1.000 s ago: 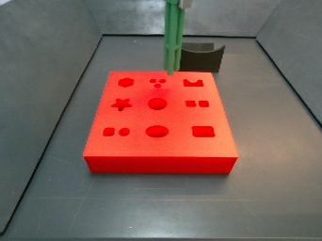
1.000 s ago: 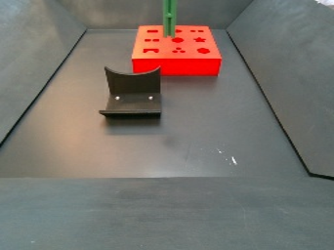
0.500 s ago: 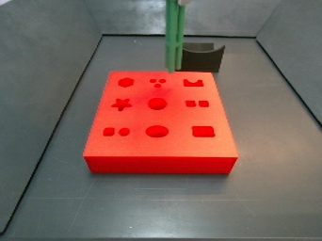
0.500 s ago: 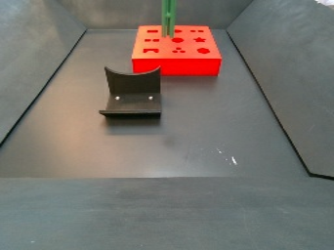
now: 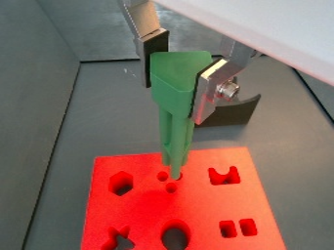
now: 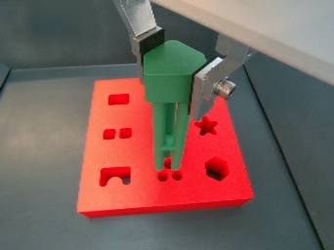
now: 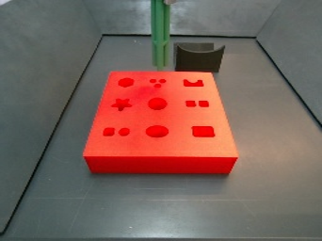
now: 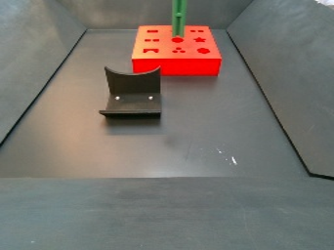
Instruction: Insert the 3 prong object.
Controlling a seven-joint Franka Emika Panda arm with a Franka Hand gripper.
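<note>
My gripper (image 5: pixel 181 68) is shut on the wide top of the 3 prong object (image 5: pixel 170 117), a bright green piece hanging upright; both also show in a wrist view, the gripper (image 6: pixel 178 73) and the object (image 6: pixel 167 127). Its thin rods point down at the red board (image 6: pixel 137 146). Their tips hang just over a group of three small holes (image 6: pixel 167 179) near one edge of the board. In both side views only the green piece shows (image 7: pixel 160 38) (image 8: pixel 179 14), above the far part of the board (image 7: pixel 157 141) (image 8: pixel 177 59). The gripper is out of frame there.
The dark fixture stands on the floor apart from the board (image 8: pixel 131 93), behind it in a side view (image 7: pixel 199 55). The board has other shaped holes: a star (image 7: pixel 122 104), a round hole (image 7: pixel 156 131), a square (image 7: pixel 202 132). Grey walls enclose the floor.
The green piece has shifted sideways over the far part of the board, left in one side view, right in the other. It stays upright and gripped.
</note>
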